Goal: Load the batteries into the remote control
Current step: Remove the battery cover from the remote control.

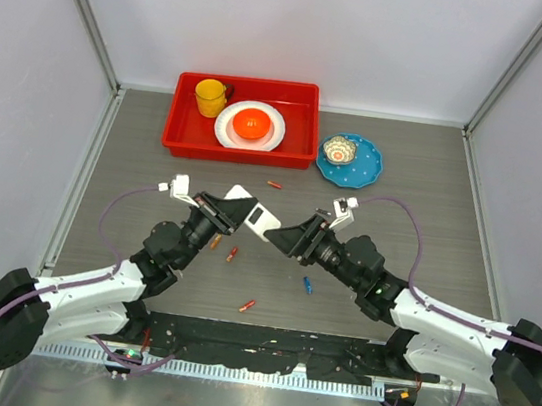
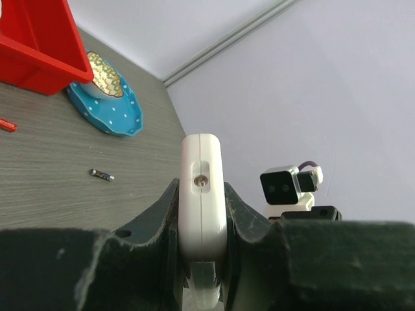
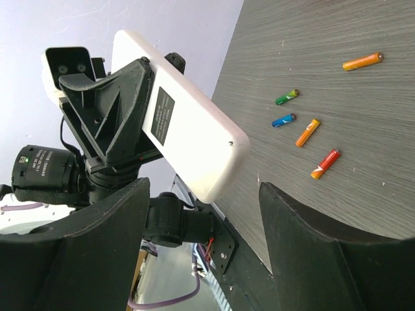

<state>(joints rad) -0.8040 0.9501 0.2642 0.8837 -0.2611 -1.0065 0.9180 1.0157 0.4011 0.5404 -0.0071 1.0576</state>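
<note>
Remote control (image 3: 185, 139), dark label (image 3: 163, 116), text unreadable

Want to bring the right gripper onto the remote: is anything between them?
Nothing visible. The open right gripper faces the remote, clamped in the left gripper, across a bare gap; the batteries lie on the table.

Grey wood-grain table (image 1: 431, 215) — red tray (image 1: 237, 155), blue plate (image 1: 367, 168), scattered batteries (image 1: 247, 306)
</note>
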